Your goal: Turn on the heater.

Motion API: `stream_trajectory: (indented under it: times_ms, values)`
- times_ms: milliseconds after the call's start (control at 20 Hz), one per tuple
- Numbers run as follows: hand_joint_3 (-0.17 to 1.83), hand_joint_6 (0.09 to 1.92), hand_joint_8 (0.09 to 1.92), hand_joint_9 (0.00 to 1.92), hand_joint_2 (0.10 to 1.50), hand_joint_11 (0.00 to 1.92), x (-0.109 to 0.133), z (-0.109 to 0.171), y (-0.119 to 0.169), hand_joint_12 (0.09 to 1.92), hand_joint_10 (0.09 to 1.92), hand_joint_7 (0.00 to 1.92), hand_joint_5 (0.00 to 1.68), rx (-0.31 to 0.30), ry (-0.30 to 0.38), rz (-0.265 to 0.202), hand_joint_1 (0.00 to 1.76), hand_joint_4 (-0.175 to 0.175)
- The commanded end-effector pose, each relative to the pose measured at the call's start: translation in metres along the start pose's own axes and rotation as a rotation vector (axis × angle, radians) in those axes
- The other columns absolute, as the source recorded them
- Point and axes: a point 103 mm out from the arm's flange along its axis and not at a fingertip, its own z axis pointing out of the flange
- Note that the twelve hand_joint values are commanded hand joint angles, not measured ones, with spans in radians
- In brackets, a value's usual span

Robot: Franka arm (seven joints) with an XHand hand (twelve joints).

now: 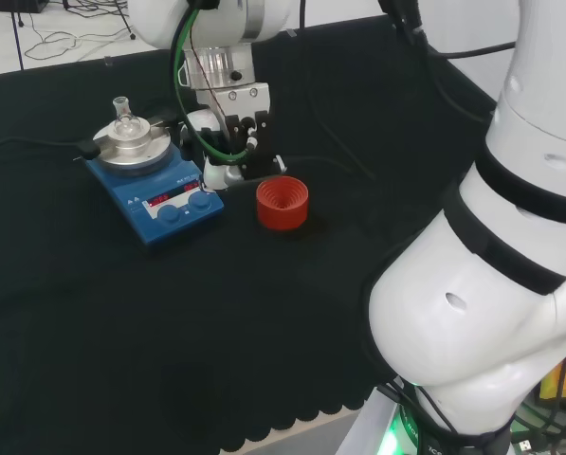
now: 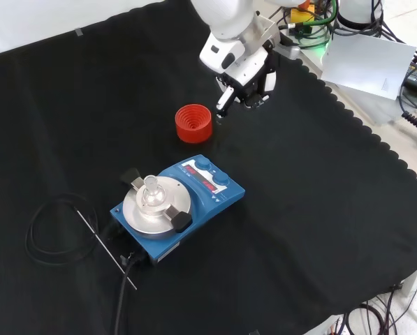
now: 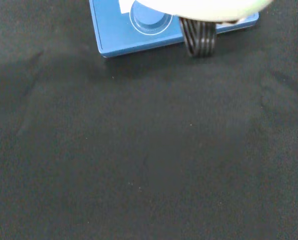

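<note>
The blue heater (image 1: 148,194) stands at the left of the cloth in the head view, with a round silver plate and a small glass flask (image 1: 123,116) on top. Two blue knobs (image 1: 199,200) and a red-lit display are on its front panel. The hand (image 1: 228,142) hangs just right of the heater, open, a white fingertip pointing down close to the panel's right corner. In the front view the hand (image 2: 244,73) is above and right of the heater (image 2: 177,202). The wrist view has a black ribbed finger (image 3: 198,37) over the heater's edge beside a knob (image 3: 149,15).
A red ribbed ring stand (image 1: 283,203) sits just right of the hand in the head view, and beside the heater's knob end in the front view (image 2: 193,123). A black cable (image 2: 51,230) coils on the cloth behind the heater, next to a thin metal rod (image 2: 107,248).
</note>
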Motion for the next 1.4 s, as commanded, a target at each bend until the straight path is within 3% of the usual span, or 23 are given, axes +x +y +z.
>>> stream_trajectory:
  times_ms: [50, 500, 1400]
  values:
    - [1.19, 0.68, 1.92, 1.69, 0.64, 1.42, -0.005, 0.019, 0.017, 1.50, 1.92, 1.64, 0.28, 0.138, -0.048, -0.006, 1.54, -0.091]
    - [1.24, 0.63, 1.92, 1.71, 0.62, 1.43, -0.001, 0.028, 0.026, 1.52, 1.92, 1.66, 0.29, 0.195, -0.071, -0.032, 1.56, -0.079]
    - [1.27, 0.45, 1.92, 1.71, 0.60, 1.43, 0.019, 0.032, 0.044, 1.52, 1.92, 1.66, 0.30, 0.242, -0.095, -0.081, 1.56, -0.057]
